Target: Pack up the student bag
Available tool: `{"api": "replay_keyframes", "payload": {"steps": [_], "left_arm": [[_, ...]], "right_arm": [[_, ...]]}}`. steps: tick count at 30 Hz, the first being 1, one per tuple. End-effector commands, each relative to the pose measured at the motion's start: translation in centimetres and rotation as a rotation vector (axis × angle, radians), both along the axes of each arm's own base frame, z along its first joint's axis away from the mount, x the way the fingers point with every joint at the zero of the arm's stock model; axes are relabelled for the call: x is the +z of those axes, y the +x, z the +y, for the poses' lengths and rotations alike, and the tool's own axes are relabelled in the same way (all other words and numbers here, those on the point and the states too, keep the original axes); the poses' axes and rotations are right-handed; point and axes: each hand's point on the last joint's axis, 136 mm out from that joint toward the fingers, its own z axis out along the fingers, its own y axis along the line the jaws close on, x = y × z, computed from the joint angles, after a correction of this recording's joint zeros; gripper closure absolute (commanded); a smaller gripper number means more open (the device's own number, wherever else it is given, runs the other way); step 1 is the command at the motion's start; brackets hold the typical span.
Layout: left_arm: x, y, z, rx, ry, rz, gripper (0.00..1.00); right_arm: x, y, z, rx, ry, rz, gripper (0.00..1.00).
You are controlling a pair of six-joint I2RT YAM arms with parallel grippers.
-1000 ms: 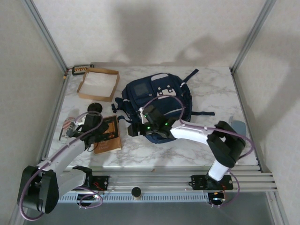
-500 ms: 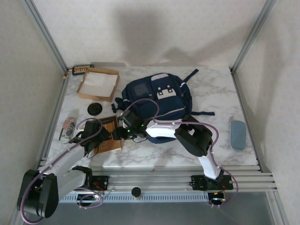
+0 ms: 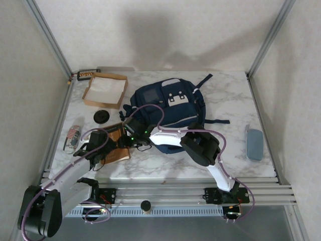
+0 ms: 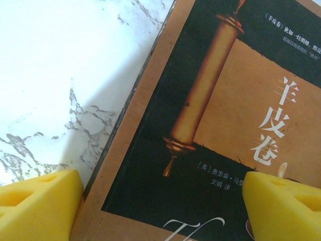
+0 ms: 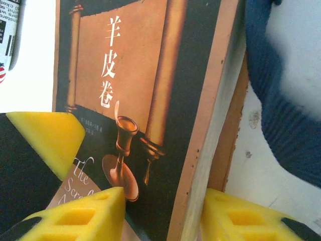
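Observation:
The navy student bag (image 3: 168,108) lies flat at the table's middle, and a fold of it (image 5: 281,100) shows in the right wrist view. A brown book with a scroll on its cover (image 3: 116,145) lies left of the bag. My left gripper (image 3: 102,144) hovers open over the book's cover (image 4: 210,125). One of its fingertips (image 4: 40,206) is past the book's edge and the other is above the cover. My right gripper (image 5: 163,216) is open, its fingers either side of the book's bag-side page edge (image 5: 208,150). From above, the right gripper (image 3: 129,139) sits at the book's right side.
A shallow brown cardboard box (image 3: 104,89) stands at the back left. A black round disc (image 3: 102,116) lies in front of it. A small flag-printed item (image 3: 71,136) lies at the left edge. A grey-blue case (image 3: 255,144) rests at the far right.
The right arm swung left from the bag's front pocket to the book's edge. The left gripper shifted a little nearer and stays over the book.

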Motion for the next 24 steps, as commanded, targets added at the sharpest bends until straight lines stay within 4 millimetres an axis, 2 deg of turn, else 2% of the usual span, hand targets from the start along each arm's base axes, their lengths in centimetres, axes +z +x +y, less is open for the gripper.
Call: {"api": "replay_keyframes", "payload": {"steps": [1, 9, 13, 17, 21, 24], "left_arm": [[-1.2, -1.1, 0.1, 0.038, -0.023, 0.025, 0.17], [-1.4, -1.2, 0.6, 0.053, 0.003, 0.032, 0.18], [-1.3, -1.2, 0.8, 0.061, 0.009, 0.031, 0.18], [-1.2, -1.3, 0.9, 0.066, 0.013, 0.028, 0.18], [-0.2, -1.2, 1.4, 0.102, 0.026, 0.004, 0.16], [1.8, -0.5, 1.6, 0.121, 0.020, -0.060, 0.10]], "right_arm": [[3.6, -1.7, 1.7, 0.066, 0.065, -0.037, 0.59], [5.1, -2.4, 1.7, 0.089, 0.094, -0.044, 0.73], [5.2, -2.7, 2.0, 0.104, 0.104, -0.032, 0.78], [5.5, -3.0, 2.4, 0.116, 0.131, -0.016, 0.86], [7.9, -3.3, 3.0, 0.136, 0.199, -0.028, 0.98], [10.6, -3.7, 3.2, 0.157, 0.259, -0.042, 1.00]]}}
